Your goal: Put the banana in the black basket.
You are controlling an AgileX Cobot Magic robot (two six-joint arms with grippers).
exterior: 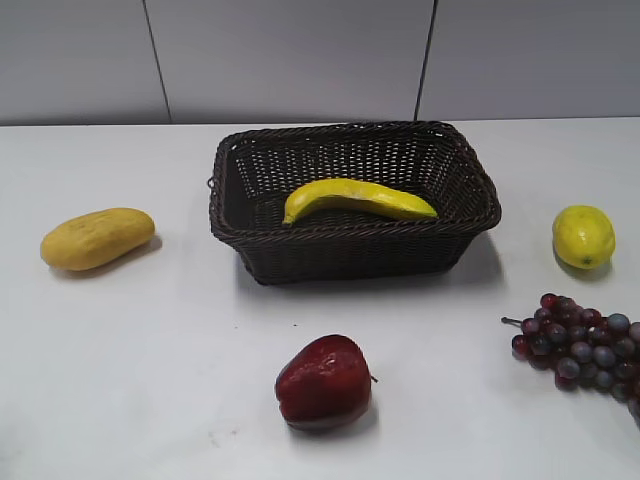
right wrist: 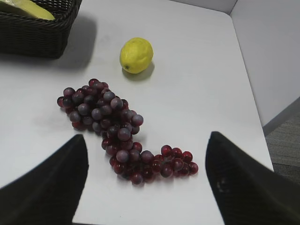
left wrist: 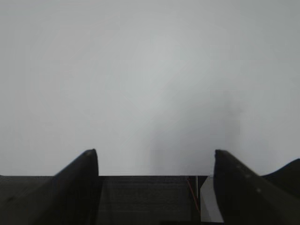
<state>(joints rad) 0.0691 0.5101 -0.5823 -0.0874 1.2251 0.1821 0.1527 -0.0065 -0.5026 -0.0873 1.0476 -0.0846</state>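
The banana [exterior: 358,199] is long, curved and bright yellow. It lies inside the black basket [exterior: 460,170], a dark woven wicker basket at the back middle of the white table. The basket's corner [right wrist: 33,33] with a tip of the banana [right wrist: 28,8] shows at the top left of the right wrist view. Neither gripper shows in the exterior view. My left gripper [left wrist: 156,161] is open and empty over bare white surface. My right gripper [right wrist: 147,152] is open and empty above the table's right side, with grapes between and beyond its fingers.
A stubby yellow-orange fruit [exterior: 97,238] lies at the left. A red apple [exterior: 324,383] sits front centre. A lemon [exterior: 583,236] [right wrist: 136,55] is at the right, and a bunch of dark red grapes [exterior: 585,345] [right wrist: 117,129] at the front right. The table's right edge [right wrist: 251,108] shows.
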